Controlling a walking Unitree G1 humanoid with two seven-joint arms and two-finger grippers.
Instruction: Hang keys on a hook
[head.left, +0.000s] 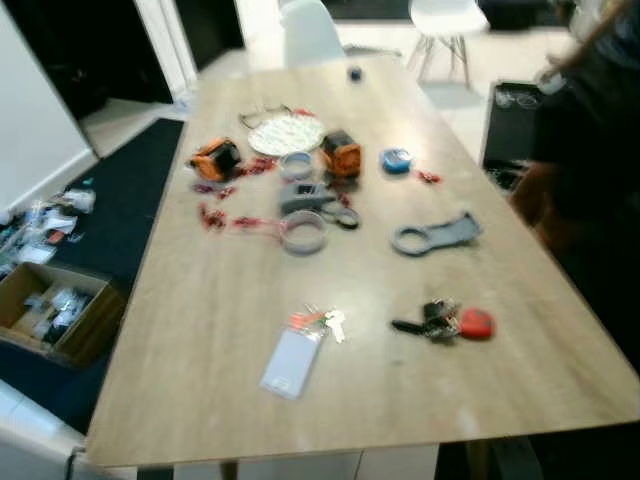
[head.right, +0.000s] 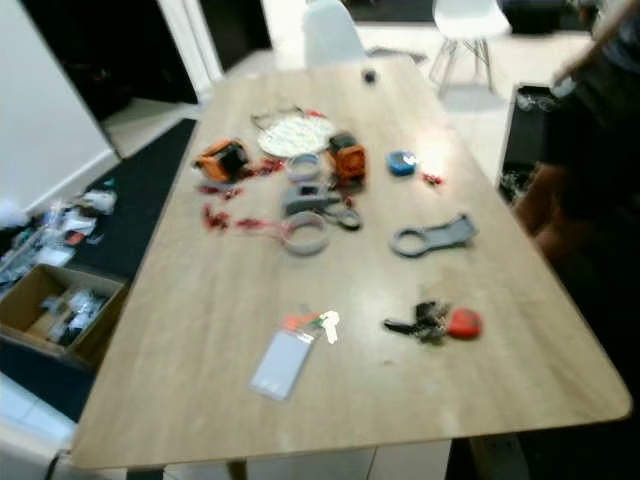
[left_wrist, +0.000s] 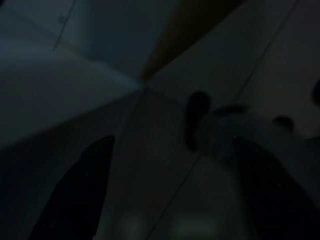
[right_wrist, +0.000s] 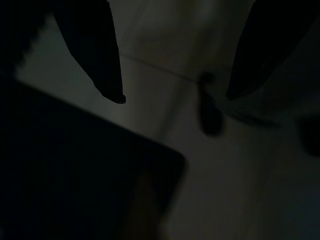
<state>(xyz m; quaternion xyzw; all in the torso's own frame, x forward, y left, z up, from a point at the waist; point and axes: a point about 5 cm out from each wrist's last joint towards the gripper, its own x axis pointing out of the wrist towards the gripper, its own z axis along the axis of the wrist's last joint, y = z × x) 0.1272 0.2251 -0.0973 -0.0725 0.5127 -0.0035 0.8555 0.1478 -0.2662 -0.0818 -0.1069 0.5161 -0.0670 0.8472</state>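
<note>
Keys (head.left: 327, 322) with a card tag lie lower centre on the table (head.left: 200, 330). Both arms are moving; right gripper (right_wrist: 172, 95) spread, left gripper (left_wrist: 165, 185) apparently spread. A good approach centres on the key ring.

keys (head.left: 322, 322) on table (head.left: 200, 330) near front edge, key fob (head.left: 445, 322) to their right, tape roll (head.left: 303, 232) behind

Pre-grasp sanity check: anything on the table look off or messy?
Nothing spilled or broken. The wooden table is cluttered at its middle: small red bits lie scattered among two orange-black gadgets. The silver keys with clear card holder lie flat, apart from the black key bunch with red fob.
</note>
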